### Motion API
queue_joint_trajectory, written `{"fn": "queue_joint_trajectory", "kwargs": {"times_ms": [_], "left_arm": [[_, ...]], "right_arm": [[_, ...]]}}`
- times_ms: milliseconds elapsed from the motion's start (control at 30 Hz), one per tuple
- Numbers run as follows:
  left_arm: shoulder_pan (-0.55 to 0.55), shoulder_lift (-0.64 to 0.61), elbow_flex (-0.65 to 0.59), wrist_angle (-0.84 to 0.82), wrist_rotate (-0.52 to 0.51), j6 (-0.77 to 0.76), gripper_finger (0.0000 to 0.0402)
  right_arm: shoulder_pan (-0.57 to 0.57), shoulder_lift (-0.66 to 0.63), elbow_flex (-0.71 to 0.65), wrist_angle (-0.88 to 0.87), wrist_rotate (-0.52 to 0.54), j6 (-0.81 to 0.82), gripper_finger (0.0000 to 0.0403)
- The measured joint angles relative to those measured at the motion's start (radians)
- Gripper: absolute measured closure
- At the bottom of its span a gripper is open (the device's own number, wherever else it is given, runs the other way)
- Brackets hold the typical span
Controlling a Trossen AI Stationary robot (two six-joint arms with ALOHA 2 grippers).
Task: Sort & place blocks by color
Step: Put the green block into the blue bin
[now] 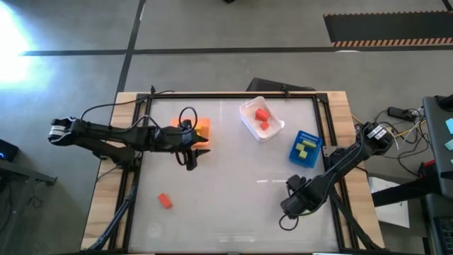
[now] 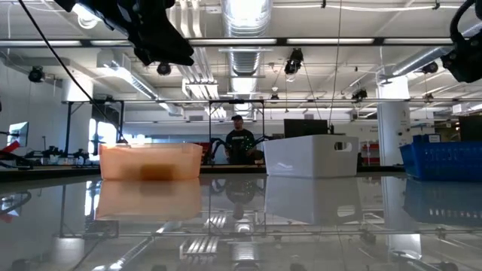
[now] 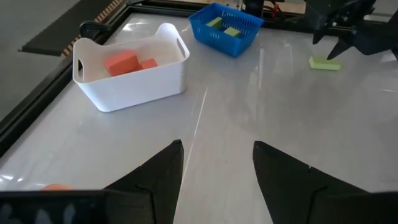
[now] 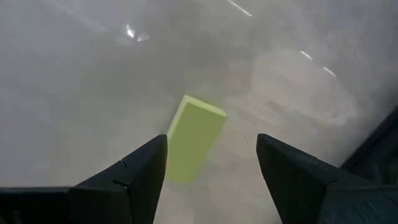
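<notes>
A light green block (image 4: pixel 194 138) lies flat on the table right below my right gripper (image 4: pixel 211 140), which points down, open, its fingers clear above the block. In the high view that gripper (image 1: pixel 290 205) hides the block; the left wrist view shows the block (image 3: pixel 324 63) under it. My left gripper (image 1: pixel 190 161) hangs open and empty beside the orange bin (image 1: pixel 202 129). A red block (image 1: pixel 165 201) lies alone near the front left. Two red blocks (image 3: pixel 129 62) lie in the white bin (image 1: pixel 249 127), and yellow-green ones (image 1: pixel 306 147) in the blue bin (image 1: pixel 296 157).
The three bins stand in a row across the table's far half: orange at left, white in the middle, blue at right. Black rails frame the glossy table (image 1: pixel 233 184). A person (image 2: pixel 239 139) stands in the room behind the table.
</notes>
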Motion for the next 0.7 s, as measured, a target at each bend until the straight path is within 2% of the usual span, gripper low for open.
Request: {"fn": "queue_joint_trajectory", "kwargs": {"times_ms": [267,433,700], "left_arm": [[0.000,0.000,0.000,-0.004,0.000,0.000,0.0224],[0.000,0.001,-0.002,-0.005,0.000,0.001,0.0224],[0.000,0.001,-0.004,-0.005,0.000,0.001,0.0224]], "right_arm": [[0.007,0.000,-0.061,0.128,-0.014,0.034,0.0165],[0.007,0.000,-0.091,0.141,-0.022,0.036,0.0169],[0.007,0.000,-0.149,0.216,-0.021,0.043,0.0215]]}}
